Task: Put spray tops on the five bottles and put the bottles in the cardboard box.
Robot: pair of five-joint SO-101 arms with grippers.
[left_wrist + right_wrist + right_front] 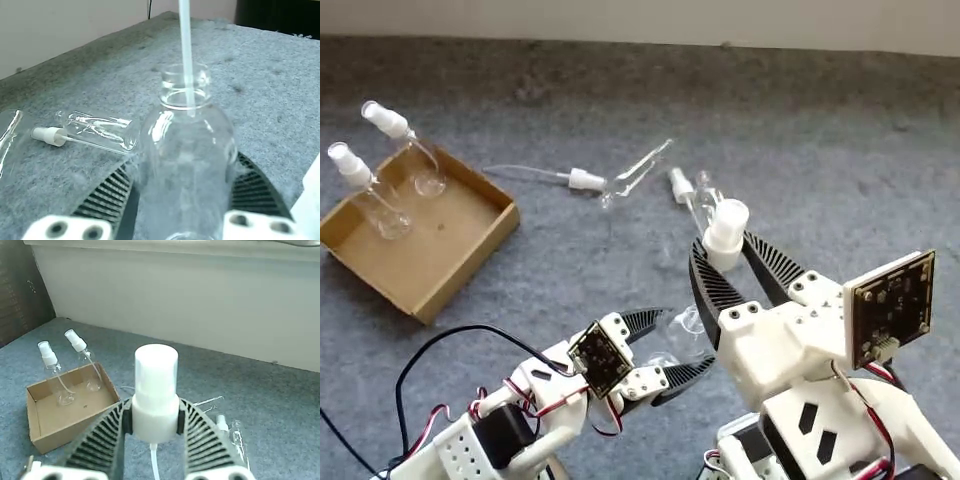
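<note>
1. While the left gripper (670, 350) is clamped around a clear bottle (185, 165), it holds that bottle upright low over the grey mat (800, 130), and the neck has no cap on it.
2. Just above, the right gripper (155, 407) is closed on a white spray top (156, 375). The top's tube (186, 55) hangs straight down through the neck and into the bottle.
3. Well off to one side, the box (470, 270) sits on the mat.
4. Two capped bottles lean inside it, one (380, 195) nearer and one (415, 150) farther, with their white tops above the rim.
5. Between the box and the grippers an uncapped bottle (638, 172) lies on its side. A loose top (585, 180) lies at its end, and its thin tube points toward the box.
6. Another lying bottle (97, 129) rests near the held one, with a top (48, 135) at its neck end. Whether that tube runs inside the glass or beside it, I cannot tell.
</note>
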